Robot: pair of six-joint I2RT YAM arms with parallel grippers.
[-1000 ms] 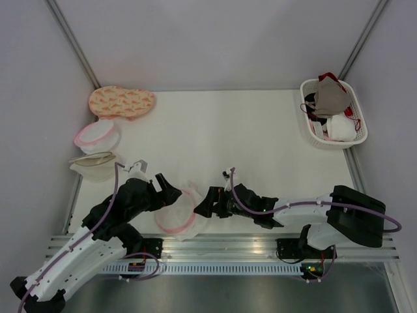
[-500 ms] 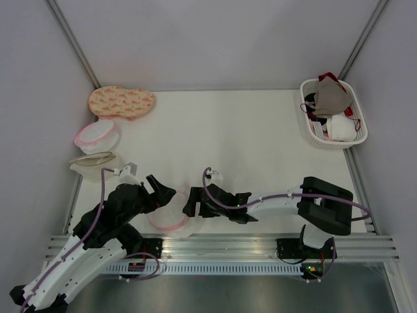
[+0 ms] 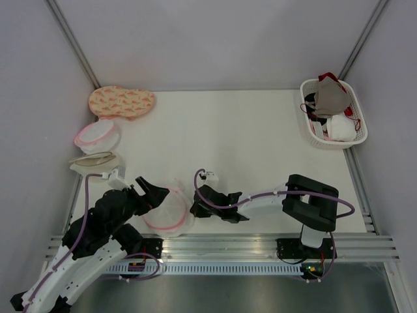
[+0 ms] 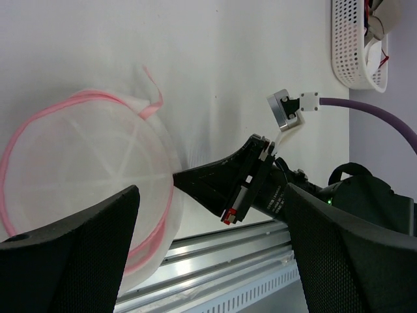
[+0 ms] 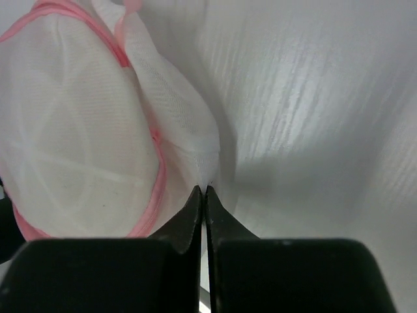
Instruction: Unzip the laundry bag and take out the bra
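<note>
Right, the right gripper is down low near the front edge of the table, and its fingers are pressed tight together. In the right wrist view the tips meet right at the white mesh skirt of the laundry bag; whether a fold of mesh is nipped between them, I cannot tell. The laundry bag lies between the two arms, dome up, with its pink rim showing all round. From the left wrist camera a loose pink strip sticks out past the rim, and the right gripper's black nose touches the bag's side. Something pale beige shows through the mesh, but I can't make out what it is.

Over on the other side, the left gripper hangs over the bag's left edge with its fingers spread wide, holding nothing.

The bra, taupe and padded, lies on top of the white basket at the far right corner, well apart from both arms. Along the left edge sit a beige-rimmed mesh bag, a fuller pink-rimmed bag and an orange-patterned piece.
</note>
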